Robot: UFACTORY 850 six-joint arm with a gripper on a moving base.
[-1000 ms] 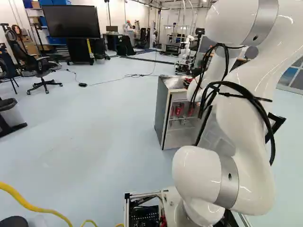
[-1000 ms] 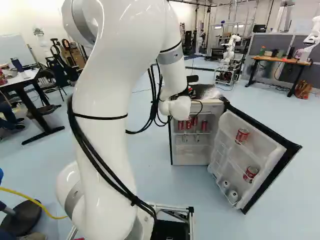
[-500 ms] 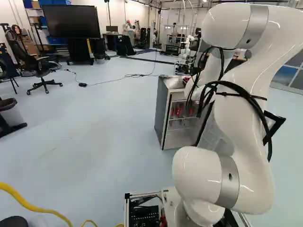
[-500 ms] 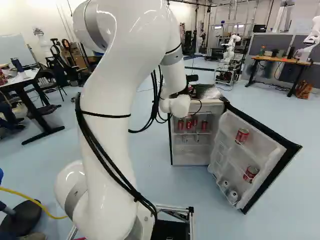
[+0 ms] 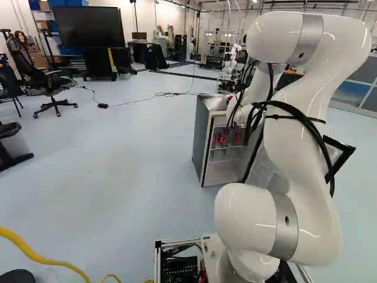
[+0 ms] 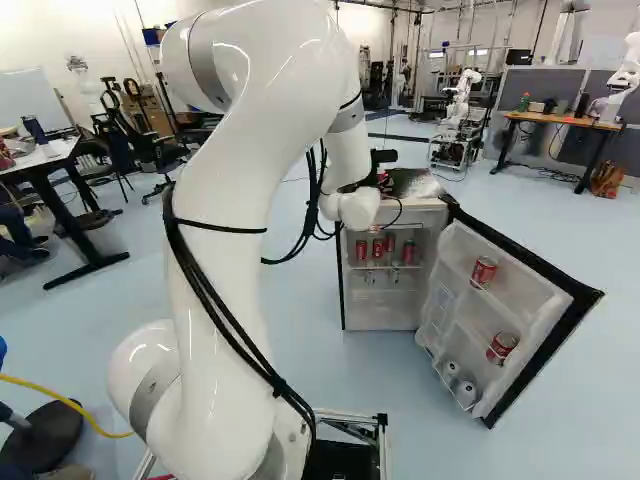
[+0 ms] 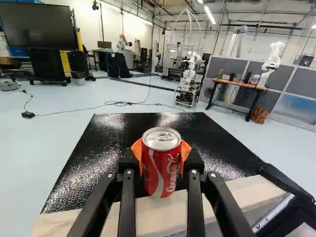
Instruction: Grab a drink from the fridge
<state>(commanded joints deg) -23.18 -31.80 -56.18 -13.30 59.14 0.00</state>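
One red can (image 7: 161,165) | gripped by claw (image 6: 382,178) | over open fridge (image 6: 382,318)

White arm (image 6: 240,200) — grey bands, black cables

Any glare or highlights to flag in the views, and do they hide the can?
Wrist view: patchy sheen on the fridge's black top, bright ceiling lamp; soda can in the hand stays readable. Both base views: pale highlights streak the white arm.
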